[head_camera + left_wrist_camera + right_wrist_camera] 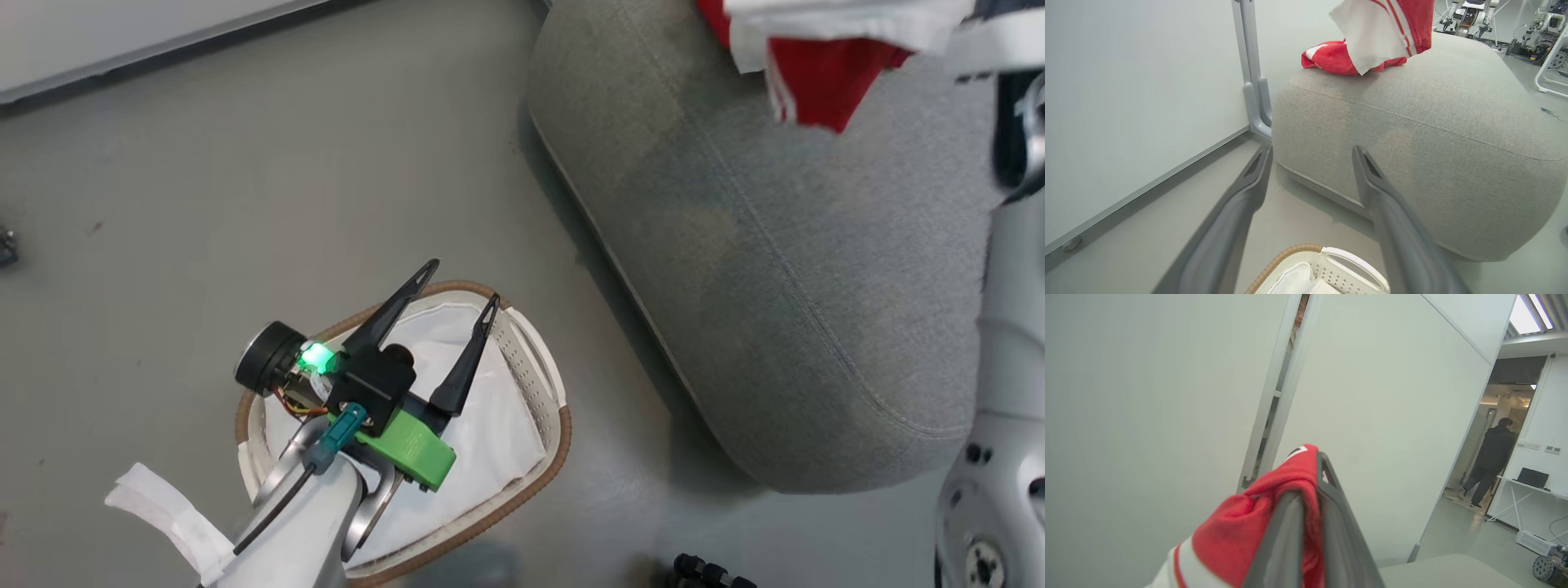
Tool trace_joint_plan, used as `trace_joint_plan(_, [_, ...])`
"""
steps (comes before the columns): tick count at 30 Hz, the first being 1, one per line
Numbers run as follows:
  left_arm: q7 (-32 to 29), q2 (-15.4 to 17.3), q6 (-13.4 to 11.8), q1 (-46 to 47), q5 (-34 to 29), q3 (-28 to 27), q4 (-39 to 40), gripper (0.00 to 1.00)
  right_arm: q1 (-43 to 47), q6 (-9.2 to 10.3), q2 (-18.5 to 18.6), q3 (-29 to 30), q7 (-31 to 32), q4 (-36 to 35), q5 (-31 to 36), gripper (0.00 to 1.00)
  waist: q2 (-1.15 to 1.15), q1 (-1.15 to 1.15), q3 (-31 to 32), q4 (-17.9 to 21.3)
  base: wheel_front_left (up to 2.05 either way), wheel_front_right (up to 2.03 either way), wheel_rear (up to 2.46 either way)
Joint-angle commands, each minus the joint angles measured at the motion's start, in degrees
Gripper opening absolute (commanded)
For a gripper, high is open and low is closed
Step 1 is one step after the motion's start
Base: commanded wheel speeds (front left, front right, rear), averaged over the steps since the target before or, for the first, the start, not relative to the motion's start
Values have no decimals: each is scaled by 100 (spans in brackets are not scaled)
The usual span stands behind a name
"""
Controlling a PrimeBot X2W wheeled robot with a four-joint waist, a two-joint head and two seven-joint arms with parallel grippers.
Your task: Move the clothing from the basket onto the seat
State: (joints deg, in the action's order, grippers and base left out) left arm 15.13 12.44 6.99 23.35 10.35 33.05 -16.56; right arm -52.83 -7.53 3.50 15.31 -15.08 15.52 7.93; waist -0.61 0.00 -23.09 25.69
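My left gripper (461, 284) hangs open above the cream basket (552, 384), nothing between its dark fingers; in the left wrist view the left gripper (1312, 152) points toward the seat over the basket's handle (1355, 265). Inside the basket lies the white liner sheet (482, 433). The grey seat (775, 269) fills the right side. My right gripper (1312, 457) is shut on red clothing (1257, 526) with white stripes. This clothing (816, 73) dangles over the seat's far part, and in the left wrist view the hanging clothing (1388, 28) is above another red garment (1331, 59) lying on the seat (1433, 134).
A white partition wall (1135, 102) with a grey post (1251, 69) stands left of the seat. Bare grey floor (245, 188) surrounds the basket. A person (1490, 457) walks in a doorway far off. Other robots and a white frame (1547, 61) stand beyond the seat.
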Motion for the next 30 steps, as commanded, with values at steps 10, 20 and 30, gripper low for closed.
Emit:
trace_joint_plan(10, [-129,281,-95,355,-259,58,397,100,-1649,8,1503,1188,-14,960,544,0,61,0,-1191,-874,0,0,0])
trace_joint_plan(20, [-319,424,-123,463,-344,151,793,100,-1241,8,2042,1990,-14,1658,734,0,61,0,-1653,-1045,0,0,0])
trace_joint_plan(30, [-496,609,-161,403,-340,171,1020,100,-265,8,1260,2328,-14,2226,1024,0,61,0,-1838,-930,0,0,0])
